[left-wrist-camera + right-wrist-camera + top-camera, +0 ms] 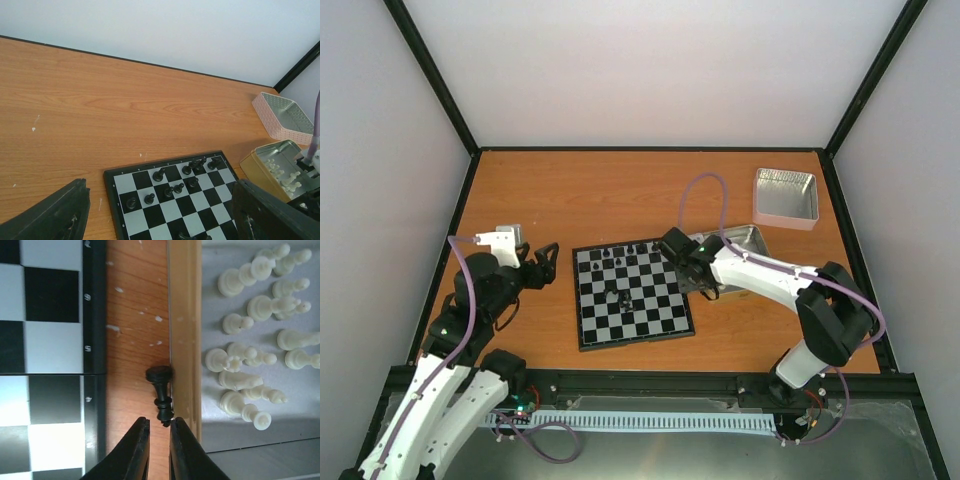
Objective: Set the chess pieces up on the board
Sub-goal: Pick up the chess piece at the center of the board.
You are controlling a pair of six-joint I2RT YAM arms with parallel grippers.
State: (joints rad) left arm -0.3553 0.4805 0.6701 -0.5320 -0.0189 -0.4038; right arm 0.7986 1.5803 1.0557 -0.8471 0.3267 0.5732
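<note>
The board (660,315) lies mid-table, with several black chess pieces (620,257) on its far rows and a few near its middle (617,297). In the left wrist view they stand on the board's (150,220) far two rows (172,189). My left gripper (545,262) is open and empty, just left of the board. My right gripper (159,424) is open by a narrow gap, low over the wood between the board's (50,300) right edge and a tin. One black piece (161,390) lies there on its side against the tin wall, its head at my fingertips.
A gold tin (185,315) holding several cream-white pieces (250,360) sits right of the board and also shows in the top view (748,240). An empty pink tin (786,195) stands at the back right. Black frame rails border the table.
</note>
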